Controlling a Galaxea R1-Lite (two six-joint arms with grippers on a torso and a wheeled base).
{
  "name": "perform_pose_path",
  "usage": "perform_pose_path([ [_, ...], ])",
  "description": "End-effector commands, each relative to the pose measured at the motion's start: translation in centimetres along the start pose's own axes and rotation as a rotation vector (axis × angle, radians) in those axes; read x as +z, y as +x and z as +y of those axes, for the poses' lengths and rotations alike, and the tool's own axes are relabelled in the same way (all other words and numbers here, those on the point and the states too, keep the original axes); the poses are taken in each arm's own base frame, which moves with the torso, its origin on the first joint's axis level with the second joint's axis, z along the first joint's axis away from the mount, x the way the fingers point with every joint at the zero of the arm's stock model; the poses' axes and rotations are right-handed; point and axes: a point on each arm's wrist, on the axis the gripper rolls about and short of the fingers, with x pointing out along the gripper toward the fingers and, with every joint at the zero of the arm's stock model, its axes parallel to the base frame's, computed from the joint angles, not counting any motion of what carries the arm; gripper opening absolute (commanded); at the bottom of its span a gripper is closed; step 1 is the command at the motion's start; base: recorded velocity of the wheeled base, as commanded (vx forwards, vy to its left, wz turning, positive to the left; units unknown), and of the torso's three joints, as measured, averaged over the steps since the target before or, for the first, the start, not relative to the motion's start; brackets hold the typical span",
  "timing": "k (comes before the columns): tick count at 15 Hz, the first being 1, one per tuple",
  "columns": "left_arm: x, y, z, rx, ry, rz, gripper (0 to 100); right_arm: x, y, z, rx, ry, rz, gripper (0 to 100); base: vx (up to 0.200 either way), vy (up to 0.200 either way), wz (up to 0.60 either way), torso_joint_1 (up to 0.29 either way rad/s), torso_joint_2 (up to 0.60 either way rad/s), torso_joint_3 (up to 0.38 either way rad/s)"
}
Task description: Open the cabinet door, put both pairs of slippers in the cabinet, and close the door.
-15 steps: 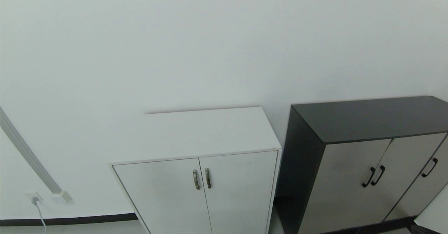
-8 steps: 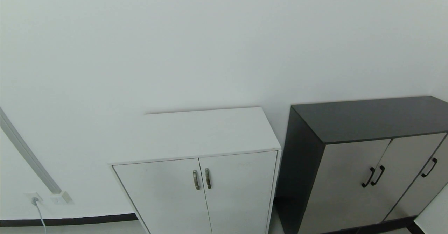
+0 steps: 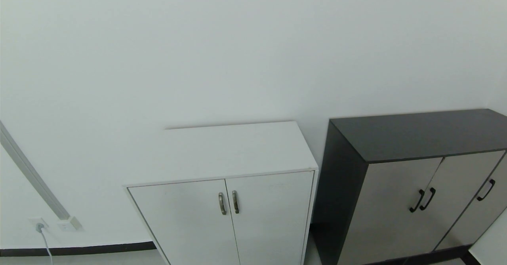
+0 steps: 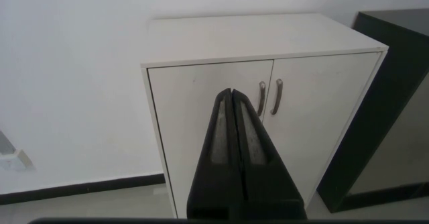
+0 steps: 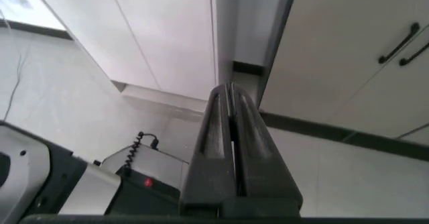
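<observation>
The white cabinet (image 3: 237,154) stands against the wall with its 2 doors closed, just beside a black cabinet (image 3: 396,138). The left pincer (image 4: 231,93) faces it, fingers pressed together and empty. The right pincer (image 5: 230,88) is closed too, over the floor.

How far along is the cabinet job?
Done: nothing; both white cabinet doors are shut. In hand: left gripper faces its handles, jaws shut and empty; right gripper, also shut, points at the floor. Remaining: open, load slippers, close.

- The cabinet (image 3: 237,150) is plain white, its handles (image 3: 222,203) dull silver.
- The neighbouring cabinet (image 3: 416,134) is black with grey doors (image 3: 396,209) and black handles (image 3: 418,201).
</observation>
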Motion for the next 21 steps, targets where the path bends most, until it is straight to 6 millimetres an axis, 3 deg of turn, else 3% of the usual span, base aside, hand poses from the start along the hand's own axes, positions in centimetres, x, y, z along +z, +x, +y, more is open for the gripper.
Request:
perform_pose_path([
  [1, 0.0, 0.0, 0.0, 0.000, 0.000, 0.001, 0, 0.0, -0.1, -0.1, -0.080, 0.036, -0.018, 0, 0.000, 0.000, 0.00, 0.000, 0.00, 0.000],
  [7, 0.0, 0.0, 0.0, 0.000, 0.000, 0.001, 0, -0.4, -1.2, 0.1, -0.298, 0.102, -0.168, 0, 0.000, 0.000, 0.00, 0.000, 0.00, 0.000],
  [14, 0.0, 0.0, 0.0, 0.000, 0.000, 0.001, 0, -1.4, -2.6, 0.8, -0.315, 0.059, -0.405, 0, 0.000, 0.000, 0.00, 0.000, 0.00, 0.000],
  [21, 0.0, 0.0, 0.0, 0.020, -0.017, 0.001, 0, -1.5, -2.9, 0.5, -0.416, 0.162, -0.444, 0, 0.000, 0.000, 0.00, 0.000, 0.00, 0.000],
])
